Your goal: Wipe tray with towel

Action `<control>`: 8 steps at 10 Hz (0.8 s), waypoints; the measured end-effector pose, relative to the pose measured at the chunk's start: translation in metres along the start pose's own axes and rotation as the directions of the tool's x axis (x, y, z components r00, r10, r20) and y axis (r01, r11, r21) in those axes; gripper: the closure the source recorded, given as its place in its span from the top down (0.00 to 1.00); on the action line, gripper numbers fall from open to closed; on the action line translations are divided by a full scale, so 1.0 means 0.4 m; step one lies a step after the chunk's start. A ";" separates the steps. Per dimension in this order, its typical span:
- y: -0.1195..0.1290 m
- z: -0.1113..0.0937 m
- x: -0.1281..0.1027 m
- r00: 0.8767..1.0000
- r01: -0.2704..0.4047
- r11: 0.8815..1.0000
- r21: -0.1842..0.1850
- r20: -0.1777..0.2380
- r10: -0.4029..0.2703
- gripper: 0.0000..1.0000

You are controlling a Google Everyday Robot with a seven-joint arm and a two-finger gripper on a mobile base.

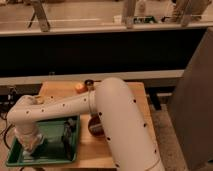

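Starting with the tray (52,149), where does it sit?

On the near left part of the wooden table (60,91). It is green, with low walls. The gripper (28,142) is down inside its left end, and the white arm (65,107) is bent low over it. That suits a wipe, since the tool has to press on the tray's floor rather than hover above it.

And the towel?

A pale bunch (34,148) shows just under the gripper, touching the tray floor, and I take that for the towel (its edges are hard to make out). Whether the gripper is clamped on it or merely resting on it, I cannot tell.

Anything else in the tray?

One dark object (67,134) stands at the right end, near the wall, and I cannot say what it is. My guess is that it limits the sweep, so the wiping would be confined to the left and middle unless the towel goes round it.

And outside?

A brown bowl (95,127) sits on the table just beside the tray's right wall, partly behind the arm, and I cannot see what it holds. Farther back, an orange fruit (79,88) and a small dark can (89,82) stand next to each other. They are well apart from the tray, out of the way of the work.
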 end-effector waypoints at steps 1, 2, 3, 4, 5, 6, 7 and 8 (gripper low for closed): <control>-0.020 -0.015 0.008 1.000 0.011 1.000 0.010 -0.008 -0.011 0.00; -0.049 -0.035 0.018 1.000 0.024 1.000 0.016 -0.018 -0.024 0.00; -0.075 -0.047 0.029 0.999 0.036 0.999 0.019 -0.024 -0.035 0.00; -0.097 -0.049 0.050 0.999 0.044 0.999 0.020 -0.030 -0.043 0.00; -0.111 -0.041 0.077 0.998 0.047 0.999 0.023 -0.035 -0.046 0.00; -0.119 -0.036 0.103 0.998 0.046 0.999 0.028 -0.043 -0.044 0.00; -0.122 -0.037 0.121 0.998 0.041 0.998 0.037 -0.051 -0.039 0.00; -0.119 -0.039 0.144 0.998 0.031 0.998 0.049 -0.061 -0.028 0.00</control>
